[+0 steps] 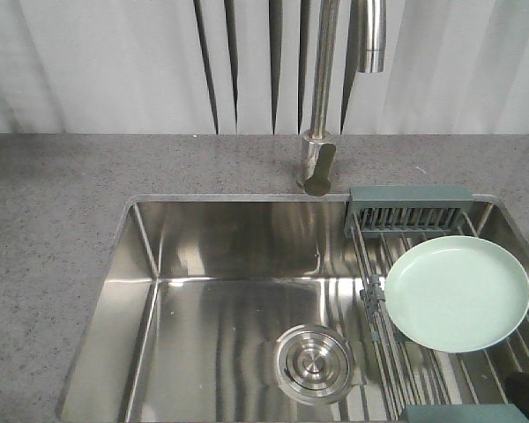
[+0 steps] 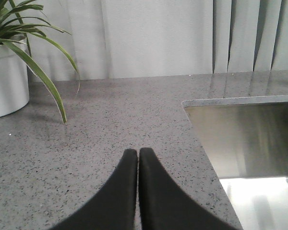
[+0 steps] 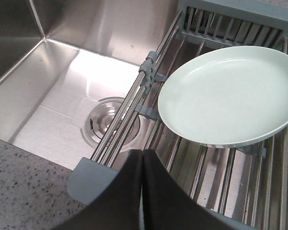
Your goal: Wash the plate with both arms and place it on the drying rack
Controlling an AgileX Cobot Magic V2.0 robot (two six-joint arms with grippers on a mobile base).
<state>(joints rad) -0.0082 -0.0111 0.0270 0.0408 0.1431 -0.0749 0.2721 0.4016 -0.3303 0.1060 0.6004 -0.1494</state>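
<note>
Left fingers [image 2: 138, 158] pressed together, holding nothing, above the speckled grey bench [image 2: 110, 120] beside the sink [image 2: 240, 139]; potted plant [image 2: 9, 72] at far left. Right fingers [image 3: 142, 160] likewise closed and empty, over the near end bar of the drying rack [image 3: 89, 179]. The plate [image 1: 457, 293] lies upright on the rack rods, right of the drain [image 1: 313, 361] and the faucet [image 1: 322, 106].

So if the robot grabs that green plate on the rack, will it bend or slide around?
The plate looks stiff, with a low upright rim, so it probably won't bend. Its smooth surface rests only on the thin steel rods of the drying rack, so a push could likely make it slide. It lies flat, so rolling seems unlikely.
</note>
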